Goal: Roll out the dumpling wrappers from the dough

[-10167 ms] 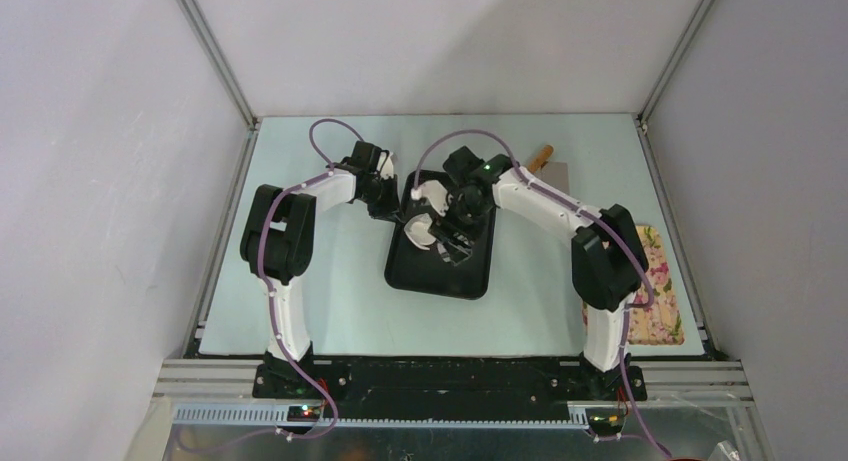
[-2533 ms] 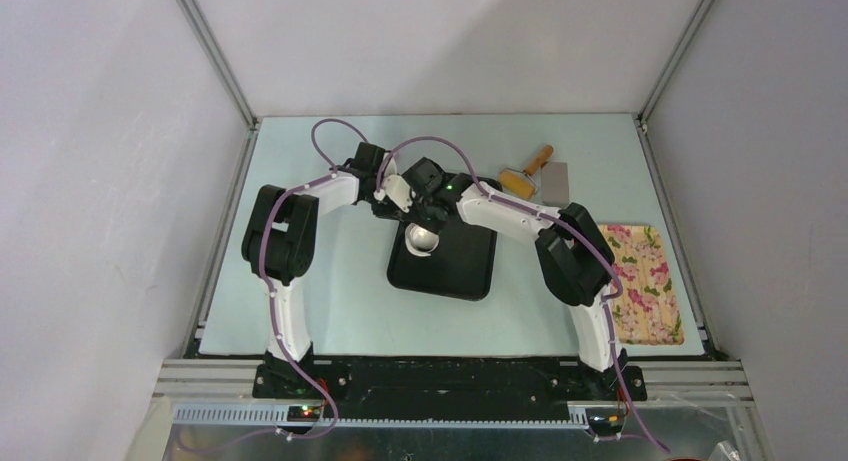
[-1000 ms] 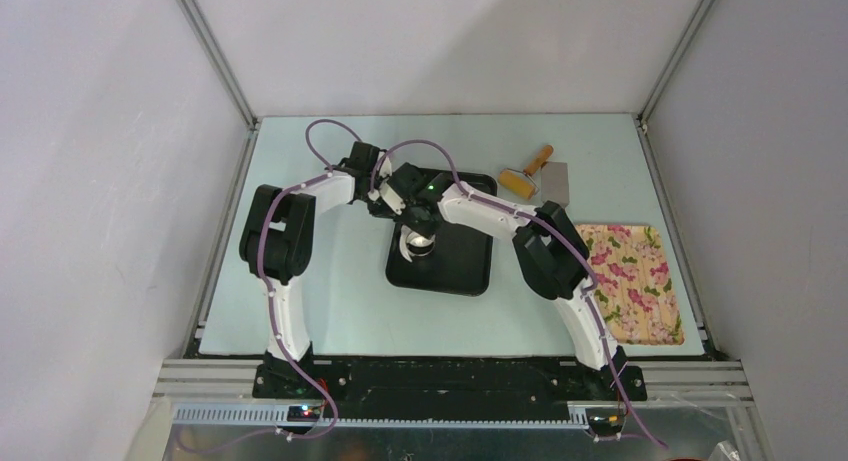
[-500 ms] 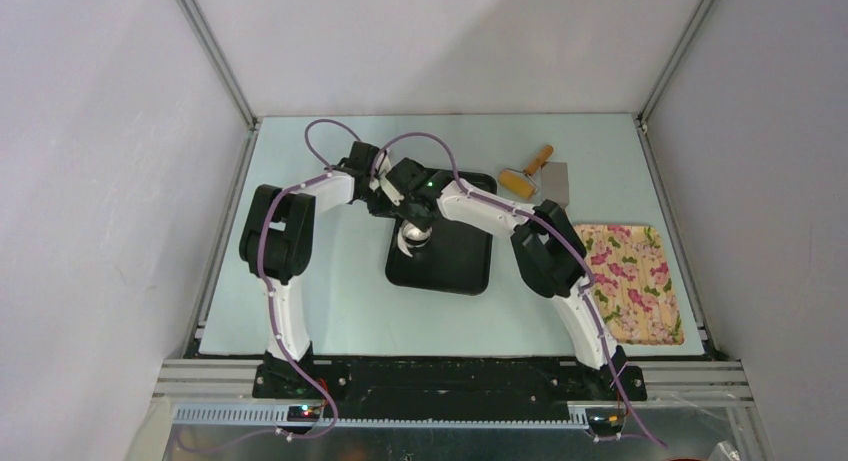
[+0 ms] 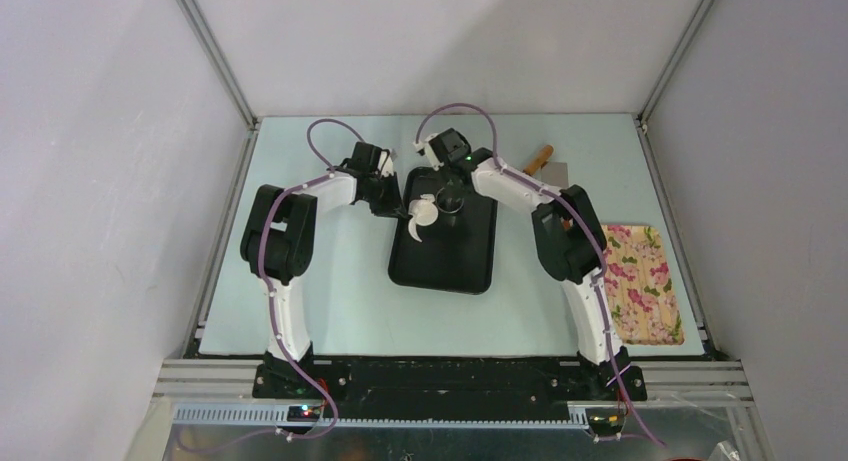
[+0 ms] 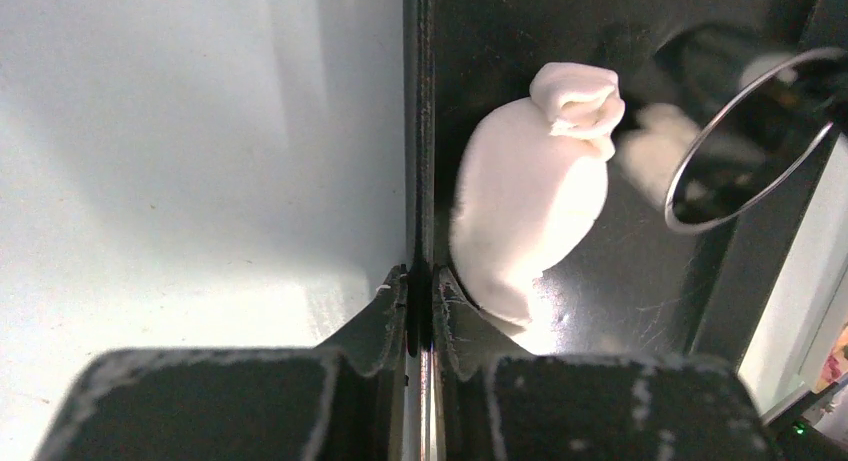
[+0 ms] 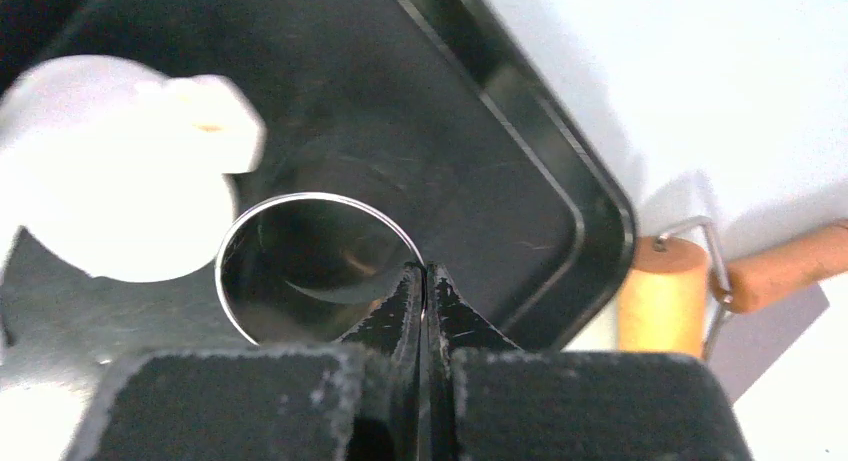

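Left claw (image 6: 420, 286) pinches our black tray's (image 5: 450, 263) left rim; right claw (image 7: 425, 281) pinches the steel cup's (image 7: 300, 271) rim.
We see dough (image 6: 530, 211) lying inside, beside the cup.

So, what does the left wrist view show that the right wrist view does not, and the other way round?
Only the left wrist view: the left gripper shut on the rim of the black tray. Only the right wrist view: the right gripper shut on the rim of the steel cup, and the wooden roller outside the tray. Both: the dough lying on the tray, the tray itself and the cup.
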{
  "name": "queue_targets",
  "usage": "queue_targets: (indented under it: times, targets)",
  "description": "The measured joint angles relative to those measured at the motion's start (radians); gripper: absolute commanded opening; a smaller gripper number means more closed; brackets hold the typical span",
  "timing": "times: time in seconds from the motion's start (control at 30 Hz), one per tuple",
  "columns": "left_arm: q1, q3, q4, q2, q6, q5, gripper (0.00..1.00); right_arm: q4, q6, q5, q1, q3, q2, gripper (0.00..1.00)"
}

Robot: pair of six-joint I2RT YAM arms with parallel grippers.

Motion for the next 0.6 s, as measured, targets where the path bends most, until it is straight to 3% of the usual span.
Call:
queue_targets:
  times: [0.3,0.6]
  targets:
    - [0.0,-0.002,0.004,0.0,0.0,0.002,0.1,0.026,-0.002,0.018,-0.081,-0.034,-0.024,0.0]
    - [0.0,-0.002,0.003,0.0,0.002,0.012,0.19,-0.025,0.002,-0.162,-0.096,-0.078,-0.111,0.0]
